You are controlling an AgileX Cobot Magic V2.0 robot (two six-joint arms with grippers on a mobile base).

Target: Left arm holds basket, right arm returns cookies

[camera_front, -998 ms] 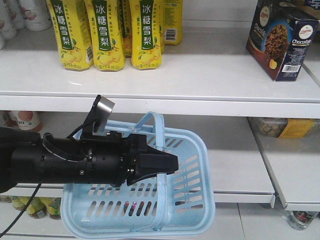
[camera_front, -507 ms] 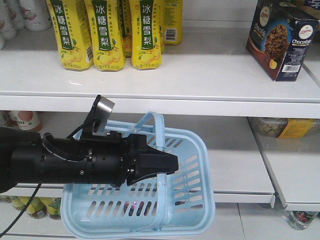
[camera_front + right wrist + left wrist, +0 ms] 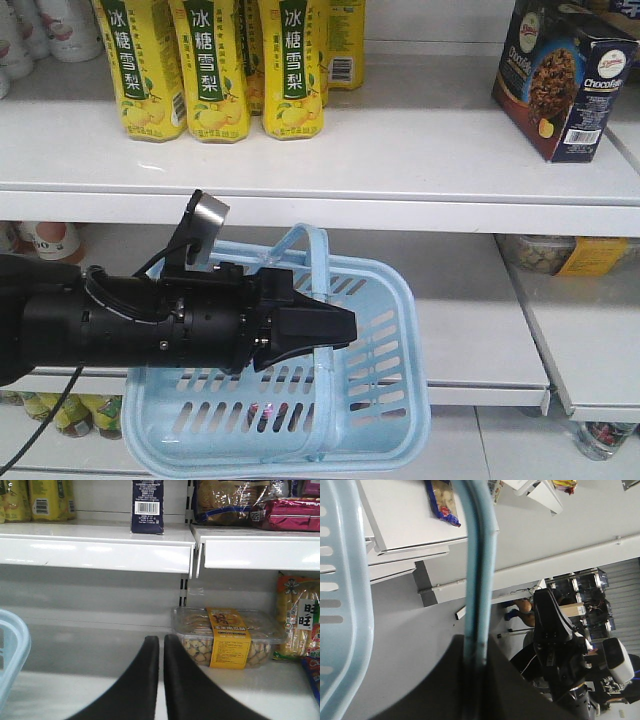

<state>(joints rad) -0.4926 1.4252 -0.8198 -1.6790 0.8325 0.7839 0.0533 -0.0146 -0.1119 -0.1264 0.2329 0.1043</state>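
Observation:
In the front view my left gripper (image 3: 335, 328) is shut on the curved handle of the light blue basket (image 3: 385, 400), which hangs in front of the lower shelf. The left wrist view shows that handle (image 3: 479, 555) pinched between the dark jaws of the left gripper (image 3: 475, 645). The navy cookies box (image 3: 560, 80) stands on the upper shelf at the far right, apart from both grippers. The right wrist view shows its barcode side (image 3: 147, 505) high up on the shelf. My right gripper (image 3: 161, 640) is shut and holds nothing, low before the lower shelf. The right arm (image 3: 560, 650) also shows in the left wrist view.
Yellow drink bottles (image 3: 215, 70) line the upper shelf at left. A clear tub with a yellow label (image 3: 225, 637) lies on the lower shelf just right of my right gripper, with snack bags (image 3: 297, 622) beyond. The upper shelf's white front edge (image 3: 320, 208) juts out above the basket.

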